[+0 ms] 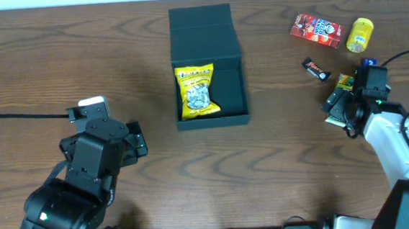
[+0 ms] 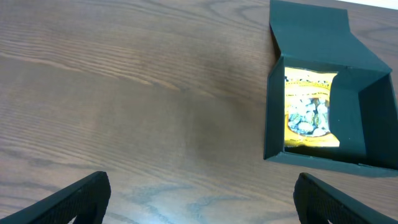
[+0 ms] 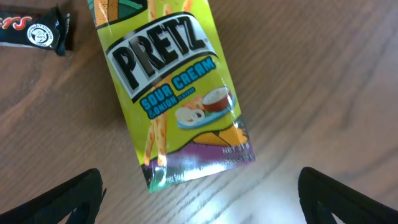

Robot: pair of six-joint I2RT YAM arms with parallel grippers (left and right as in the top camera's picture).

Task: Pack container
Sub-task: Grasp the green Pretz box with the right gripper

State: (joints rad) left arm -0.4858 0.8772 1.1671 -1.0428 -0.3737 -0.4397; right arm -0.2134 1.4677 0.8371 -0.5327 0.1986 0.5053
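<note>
The container point(image 1: 202, 28), a dark square box, stands open at the table's middle with its flap lid folded back. A yellow snack pack point(image 1: 198, 91) lies inside it, and the left wrist view shows both the container point(image 2: 370, 106) and the yellow pack point(image 2: 308, 112). My left gripper point(image 1: 135, 139) hovers open over bare wood, left of the box; its jaws point(image 2: 202, 202) stand wide with nothing between them. My right gripper point(image 1: 339, 109) is open at the right, just above a green Pretz pack point(image 3: 171, 93) that lies flat on the table. No finger of that gripper point(image 3: 202, 199) touches the Pretz pack point(image 1: 344, 82).
A black candy bar point(image 1: 315, 68) lies just left of the Pretz pack, also seen as the black bar point(image 3: 34, 31) in the right wrist view. A red snack box point(image 1: 317, 29) and a yellow jar point(image 1: 360, 34) sit at the back right.
</note>
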